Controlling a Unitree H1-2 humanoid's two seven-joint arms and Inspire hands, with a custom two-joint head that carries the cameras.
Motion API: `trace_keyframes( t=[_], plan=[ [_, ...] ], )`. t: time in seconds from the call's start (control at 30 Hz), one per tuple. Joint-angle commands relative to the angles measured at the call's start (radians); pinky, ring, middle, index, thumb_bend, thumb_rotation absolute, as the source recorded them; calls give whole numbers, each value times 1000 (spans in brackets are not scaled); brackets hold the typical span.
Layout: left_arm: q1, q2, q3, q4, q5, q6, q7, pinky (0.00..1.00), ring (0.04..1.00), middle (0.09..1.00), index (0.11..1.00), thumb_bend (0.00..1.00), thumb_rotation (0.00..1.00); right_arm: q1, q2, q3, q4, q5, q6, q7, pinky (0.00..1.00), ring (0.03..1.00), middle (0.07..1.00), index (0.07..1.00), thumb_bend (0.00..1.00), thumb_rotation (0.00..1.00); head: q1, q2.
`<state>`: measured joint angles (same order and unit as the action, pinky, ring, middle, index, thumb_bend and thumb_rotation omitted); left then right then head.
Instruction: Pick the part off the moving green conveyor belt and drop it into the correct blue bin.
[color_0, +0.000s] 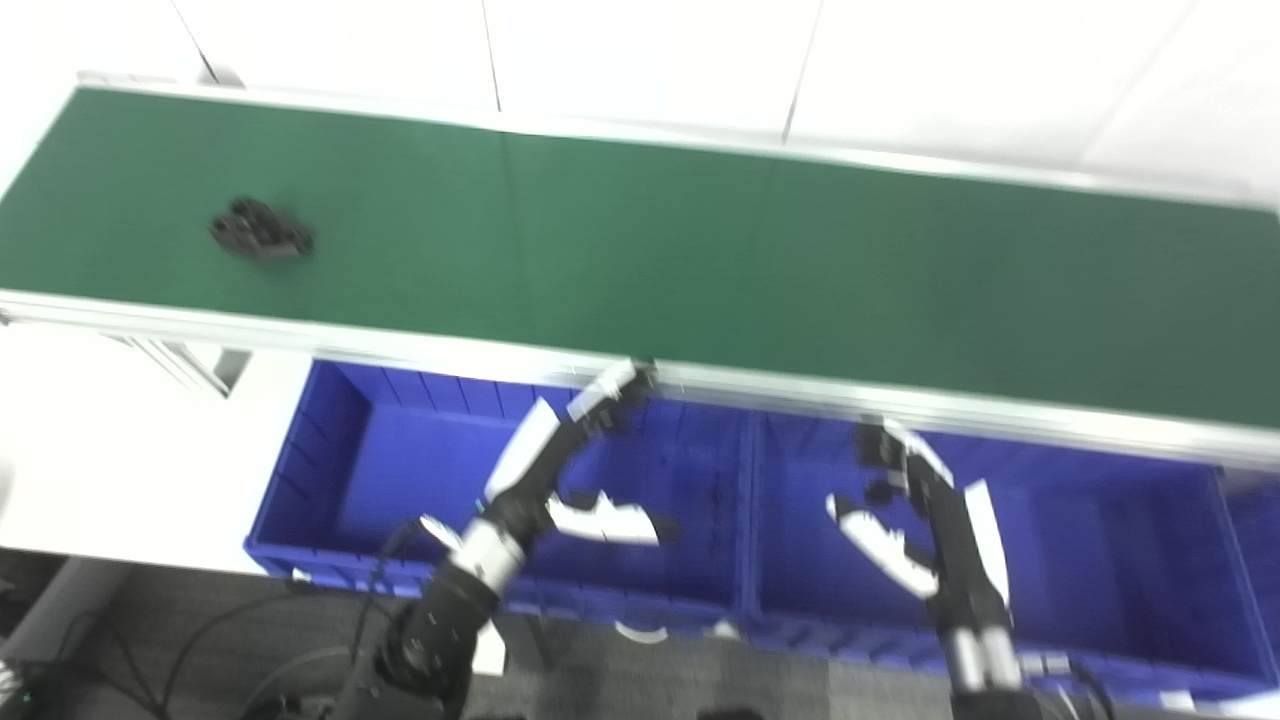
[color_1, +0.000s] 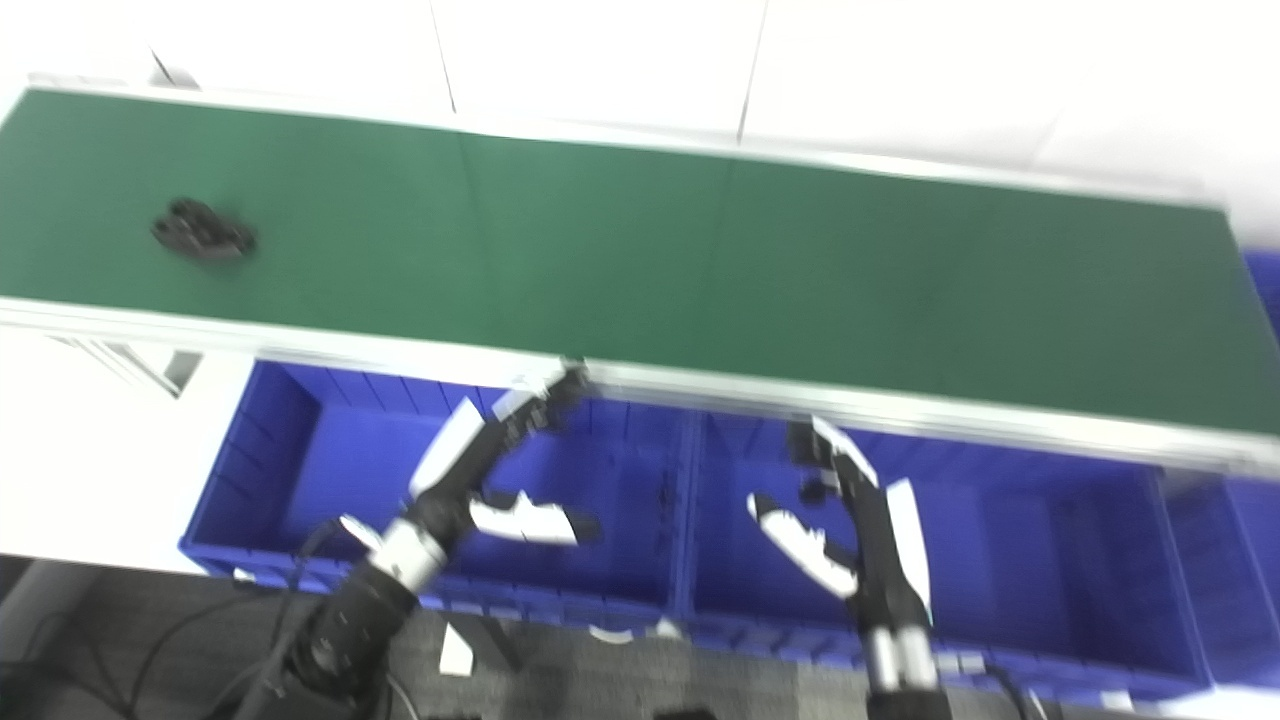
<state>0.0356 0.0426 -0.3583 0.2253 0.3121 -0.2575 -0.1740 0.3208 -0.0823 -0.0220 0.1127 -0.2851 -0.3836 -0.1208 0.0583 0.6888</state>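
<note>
Belt: the green conveyor belt (color_0: 700, 250) runs across the picture from upper left to lower right, with a pale metal rail (color_0: 420, 345) along its near edge
Part: a small black part (color_0: 261, 231) lies on the belt near its left end, well apart from both hands; the pictures are too blurred to show its shape
Bins: a blue bin (color_0: 330, 450) sits below the belt's near edge on the left, a second blue bin (color_0: 1120, 540) just beside it on the right, a shared wall between them; the corner of another blue bin (color_1: 1262, 275) shows at the far right
Left robot hand (color_0: 575, 470): open and holding nothing, over the left bin, fingers (color_0: 610, 385) reaching up to the belt's rail, thumb out to the side
Right robot hand (color_0: 915, 510): open and holding nothing, over the right bin, fingers pointing toward the belt
Room: white wall panels (color_0: 650, 50) behind the belt, grey floor (color_0: 200, 620) with dark cables below the bins, a white surface (color_0: 100, 450) to the left
</note>
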Motion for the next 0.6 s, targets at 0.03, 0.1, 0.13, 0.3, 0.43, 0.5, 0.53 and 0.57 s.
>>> trace_keyframes(
  t=[0.03, 0.1, 0.13, 0.3, 0.43, 0.5, 0.53, 0.57],
  plan=[
    [-15, 16, 5, 6, 7, -67, 26, 837, 904, 934, 930, 762, 389, -5, 18, -7, -3, 26, -64, -35, 638, 759, 771, 778, 613, 459, -42, -21],
    [-15, 27, 5, 22, 13, -91, 31, 842, 907, 937, 933, 762, 389, -7, 27, -3, 18, 3, -78, -71, 646, 761, 774, 778, 606, 448, -73, -37],
    [-15, 33, 4, 29, 16, -100, 32, 844, 908, 938, 935, 762, 390, -7, 31, 0, 28, -15, -83, -90, 648, 762, 774, 778, 604, 449, -104, -57],
    [-5, 51, 8, 50, 26, -153, 51, 819, 895, 931, 933, 753, 378, 2, 39, 37, 45, -39, -86, -147, 646, 755, 785, 787, 596, 469, -188, -106],
    [-6, 54, 15, 83, -5, -202, 54, 824, 888, 923, 923, 735, 332, 6, 31, 68, 53, -10, -86, -154, 651, 763, 804, 802, 609, 455, -225, -116],
    [-6, 54, 16, 90, -19, -210, 55, 832, 888, 923, 924, 733, 304, 8, 24, 82, 53, -1, -86, -157, 660, 778, 818, 818, 581, 403, -229, -117],
    [-7, 55, 15, 91, -21, -211, 57, 830, 885, 921, 924, 727, 297, 9, 22, 85, 53, -1, -86, -161, 656, 784, 821, 822, 584, 392, -241, -117],
    [-6, 56, 15, 89, -15, -210, 60, 829, 884, 920, 924, 724, 294, 9, 17, 92, 52, 2, -86, -167, 654, 786, 823, 824, 585, 388, -251, -116]
  ],
)
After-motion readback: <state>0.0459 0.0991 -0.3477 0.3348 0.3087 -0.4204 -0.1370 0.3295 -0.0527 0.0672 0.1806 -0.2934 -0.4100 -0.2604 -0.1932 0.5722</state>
